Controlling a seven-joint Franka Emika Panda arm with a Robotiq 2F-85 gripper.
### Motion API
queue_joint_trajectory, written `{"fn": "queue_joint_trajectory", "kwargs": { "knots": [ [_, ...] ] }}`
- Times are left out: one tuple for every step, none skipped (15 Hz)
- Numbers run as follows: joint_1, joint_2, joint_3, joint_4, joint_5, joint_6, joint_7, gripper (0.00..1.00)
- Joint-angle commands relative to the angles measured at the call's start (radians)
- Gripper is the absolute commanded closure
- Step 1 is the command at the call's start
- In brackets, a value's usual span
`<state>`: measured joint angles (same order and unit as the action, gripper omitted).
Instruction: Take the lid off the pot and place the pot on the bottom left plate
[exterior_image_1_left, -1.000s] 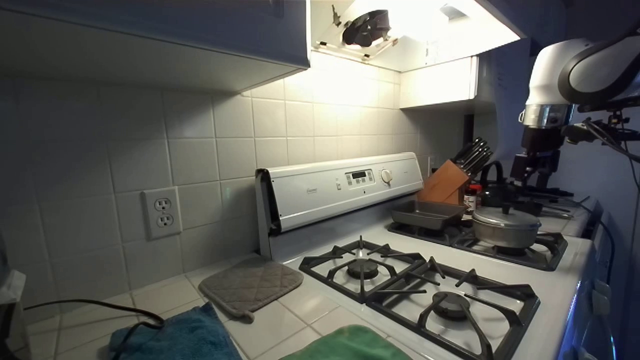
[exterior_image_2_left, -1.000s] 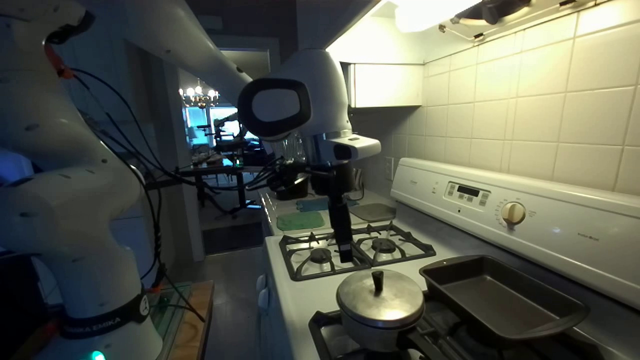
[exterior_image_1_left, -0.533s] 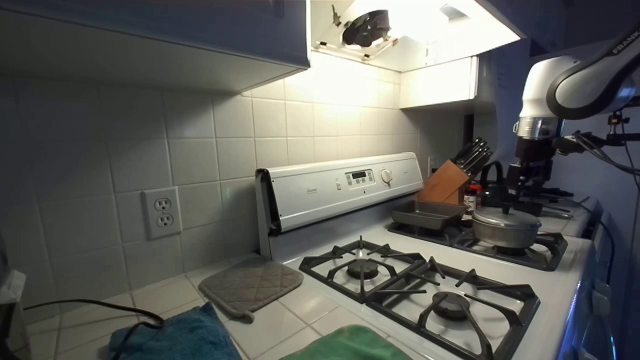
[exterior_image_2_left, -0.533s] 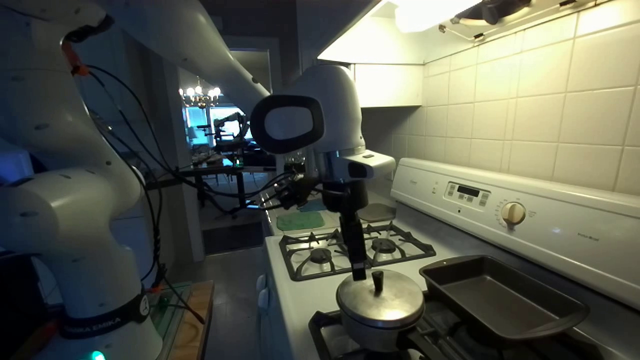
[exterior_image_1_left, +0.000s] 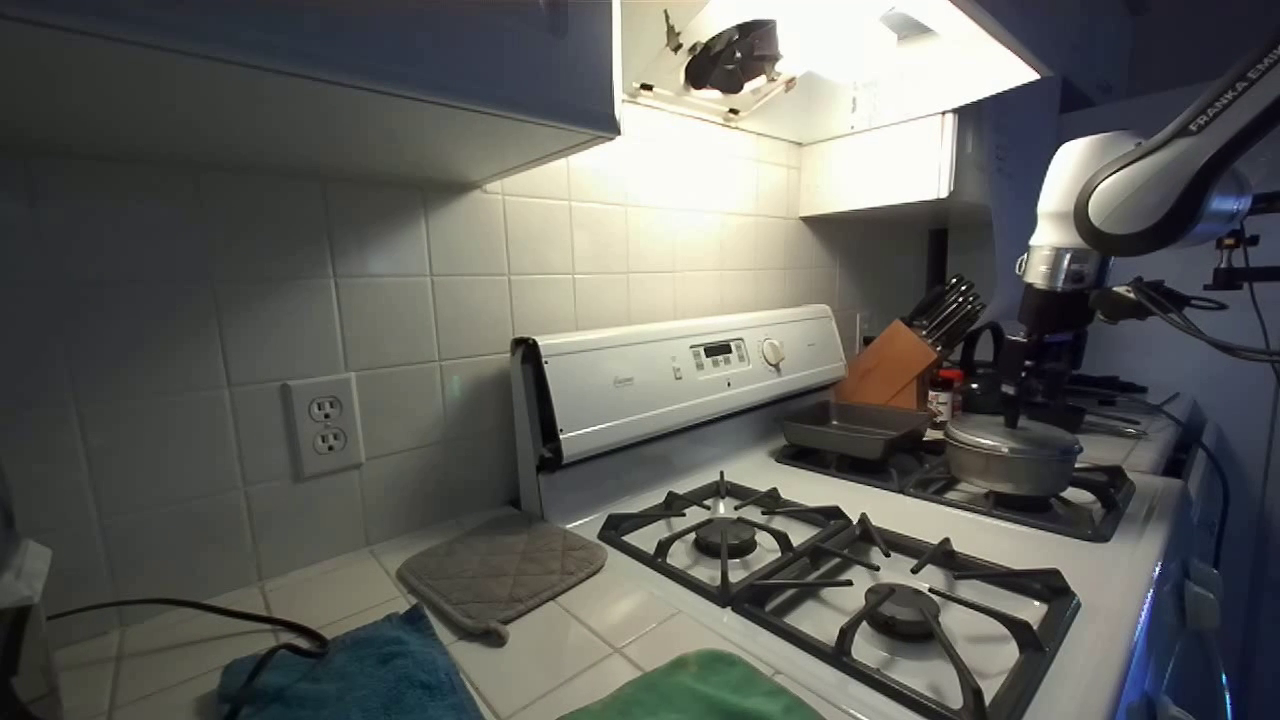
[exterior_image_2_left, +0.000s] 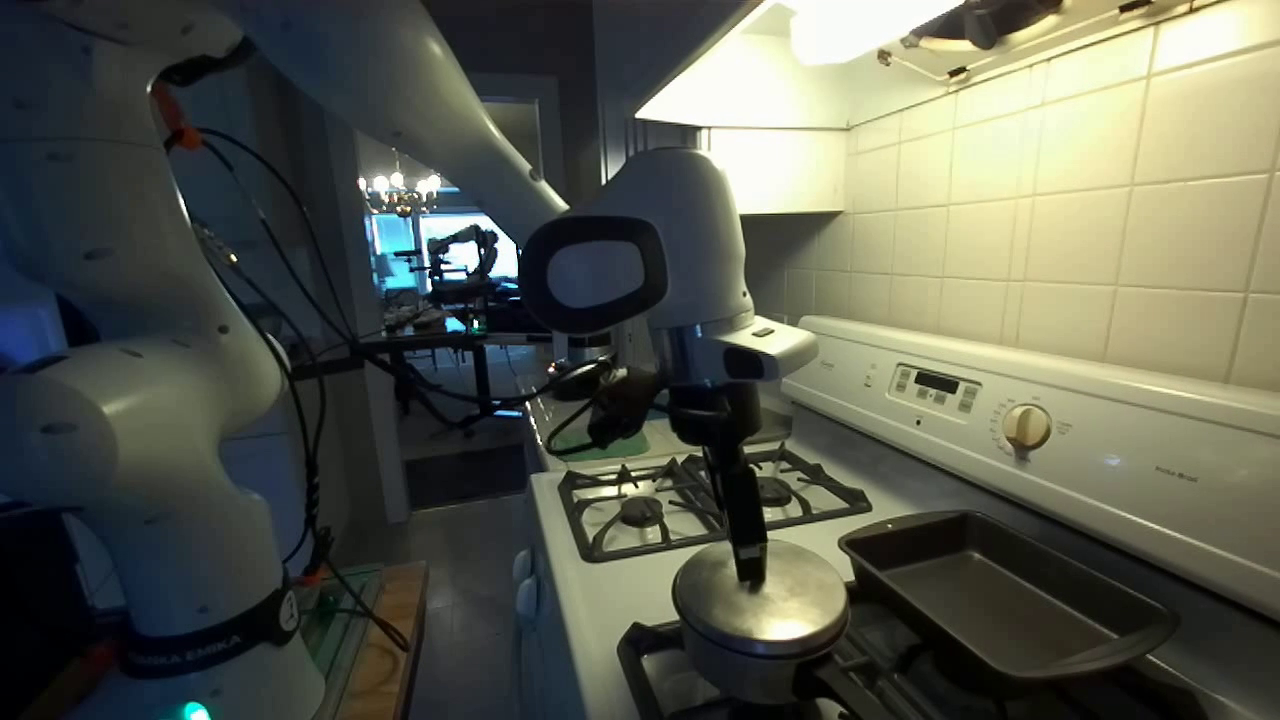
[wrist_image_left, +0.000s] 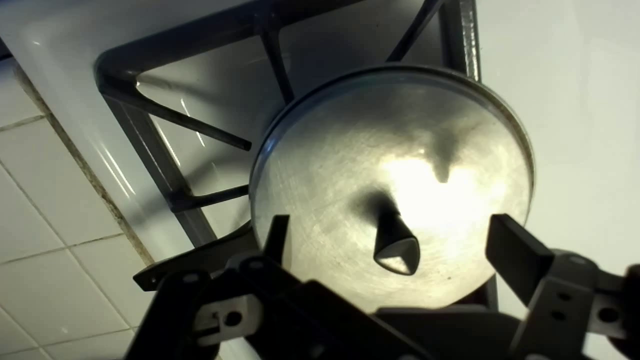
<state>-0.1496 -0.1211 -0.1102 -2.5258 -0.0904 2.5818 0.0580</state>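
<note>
The round grey metal lid (exterior_image_2_left: 800, 595) sits on the pot (exterior_image_2_left: 745, 675), which stands on a burner grate. Both also show in an exterior view, the lid (exterior_image_1_left: 1040, 436) above the pot (exterior_image_1_left: 1010, 472). In the wrist view the lid (wrist_image_left: 320, 150) fills the middle and mostly hides the pot. Its dark knob (wrist_image_left: 397, 247) stands between the spread fingers of my open gripper (wrist_image_left: 390, 225), with a gap on both sides. In both exterior views my gripper (exterior_image_2_left: 750, 572) is low over the lid and largely hides the knob. The bottom left plate (exterior_image_1_left: 903, 610) is a bare burner with a black grate.
A rectangular baking pan (exterior_image_2_left: 1000, 590) stands beside the pot, towards the control panel (exterior_image_2_left: 960, 395). The pot's dark handle (exterior_image_2_left: 845, 690) points away from the arm. A knife block (exterior_image_1_left: 890, 365) stands behind the pan. A range hood (exterior_image_1_left: 900, 60) hangs above.
My gripper has moved down and over to the lid, from above and beside the pot to around the knob. The pot, lid and pan have not moved.
</note>
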Motion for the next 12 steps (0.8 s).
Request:
{"fn": "queue_joint_trajectory", "kwargs": {
  "knots": [
    [0.017,0.042,-0.012,0.029,0.074,0.032,-0.058,0.26],
    [0.018,0.049,-0.011,0.032,0.087,0.037,-0.064,0.34],
    [0.02,0.054,-0.01,0.035,0.097,0.04,-0.068,0.4],
    [0.021,0.059,-0.01,0.039,0.104,0.043,-0.072,0.49],
    [0.022,0.064,-0.008,0.043,0.108,0.046,-0.072,0.55],
    [0.022,0.067,-0.007,0.046,0.109,0.049,-0.07,0.63],
    [0.022,0.07,-0.007,0.047,0.107,0.054,-0.068,0.69],
    [0.022,0.074,-0.007,0.049,0.108,0.059,-0.069,0.77],
    [0.021,0.078,-0.007,0.051,0.106,0.064,-0.067,0.84],
    [0.021,0.08,-0.007,0.051,0.105,0.067,-0.066,0.9],
    [0.02,0.082,-0.007,0.052,0.105,0.07,-0.065,0.98],
    [0.02,0.083,-0.007,0.053,0.105,0.07,-0.064,0.95]
  ]
}}
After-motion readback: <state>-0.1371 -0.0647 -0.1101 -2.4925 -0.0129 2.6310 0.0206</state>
